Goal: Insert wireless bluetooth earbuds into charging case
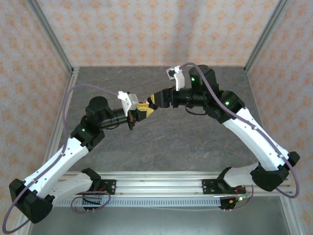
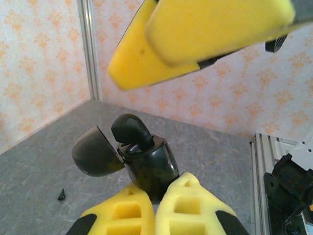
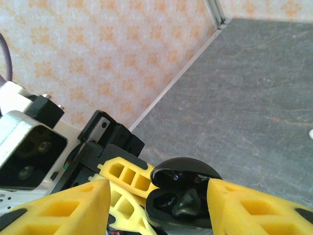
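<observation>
Black and glossy, the charging case (image 2: 151,166) is clamped between the yellow fingers (image 2: 122,210) of the left gripper (image 2: 157,188). It appears to be held clear of the grey table (image 2: 220,152), just left of the scene's centre where the two arms meet. The hold looks deliberate: one arm steadies the case so the other can work on it from the opposite side. The hinged lid (image 2: 93,154) hangs open to one side, leaving the sockets exposed.

One black earbud (image 2: 128,129) stands at the mouth of the case, stem up and tilted. It reads as partly in, not fully seated. The right gripper (image 3: 157,188) faces the case with its jaws apart, one yellow finger on either side of the earbud and neither pressing on it. It has let go, or is poised to nudge the bud down into its seat.

By count: two arms, two grippers, one case with one lid, and one earbud at the case. A small black piece (image 2: 61,194) lies alone on the table beyond the open lid. A white fleck (image 3: 311,133) sits on the table at the right edge of the right wrist view. Both are too small to say whether they are earbuds.
</observation>
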### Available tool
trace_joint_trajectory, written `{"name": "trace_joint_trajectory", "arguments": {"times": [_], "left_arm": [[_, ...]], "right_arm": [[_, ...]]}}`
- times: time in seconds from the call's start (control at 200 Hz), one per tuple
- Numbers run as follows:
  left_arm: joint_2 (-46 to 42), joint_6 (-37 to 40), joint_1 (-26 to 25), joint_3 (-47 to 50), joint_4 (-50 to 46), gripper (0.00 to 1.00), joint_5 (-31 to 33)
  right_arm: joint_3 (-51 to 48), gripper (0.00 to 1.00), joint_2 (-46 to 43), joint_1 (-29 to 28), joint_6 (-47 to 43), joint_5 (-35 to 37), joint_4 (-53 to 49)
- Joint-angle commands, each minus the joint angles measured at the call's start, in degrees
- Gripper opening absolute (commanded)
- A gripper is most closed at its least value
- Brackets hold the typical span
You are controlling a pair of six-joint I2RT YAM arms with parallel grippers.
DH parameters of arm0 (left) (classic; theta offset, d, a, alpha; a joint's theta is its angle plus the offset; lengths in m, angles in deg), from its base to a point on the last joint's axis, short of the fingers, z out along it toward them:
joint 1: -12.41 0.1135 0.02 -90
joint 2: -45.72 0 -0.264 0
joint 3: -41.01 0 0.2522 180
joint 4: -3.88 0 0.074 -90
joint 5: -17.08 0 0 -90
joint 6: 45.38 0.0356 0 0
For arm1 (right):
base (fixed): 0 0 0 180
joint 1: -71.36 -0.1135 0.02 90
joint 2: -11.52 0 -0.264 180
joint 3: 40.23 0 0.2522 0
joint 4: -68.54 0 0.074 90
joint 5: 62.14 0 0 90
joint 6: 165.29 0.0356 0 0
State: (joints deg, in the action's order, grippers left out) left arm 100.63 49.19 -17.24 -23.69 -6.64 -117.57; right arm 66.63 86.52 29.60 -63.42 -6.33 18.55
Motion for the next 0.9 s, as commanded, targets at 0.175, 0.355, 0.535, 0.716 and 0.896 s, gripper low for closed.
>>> {"name": "trace_joint_trajectory", "arguments": {"times": [0.175,0.355,0.535,0.716,0.896], "left_arm": [[-0.51,-1.55,-0.33,-1.22,4.34,0.0,-0.96],[-0.18,-2.45,-0.33,-1.98,4.86,0.0,-1.94],[-0.08,-2.8,-0.32,-2.45,5.45,0.0,-1.68],[0.7,-3.26,-0.37,-3.0,6.16,0.0,-2.02],[1.06,-3.59,-0.37,-3.16,6.74,0.0,-2.12]], "right_arm": [[-6.96,0.54,-4.41,6.69,12.31,-3.89,9.76],[-9.71,0.55,-2.22,7.47,18.23,-14.9,15.91],[-12.07,0.59,-1.9,7.48,22.02,-18.58,19.46],[-13.77,0.6,-1.45,7.48,24.51,-20.13,21.55],[-14.22,0.6,-0.24,7.44,26.5,-22.42,23.92]]}}
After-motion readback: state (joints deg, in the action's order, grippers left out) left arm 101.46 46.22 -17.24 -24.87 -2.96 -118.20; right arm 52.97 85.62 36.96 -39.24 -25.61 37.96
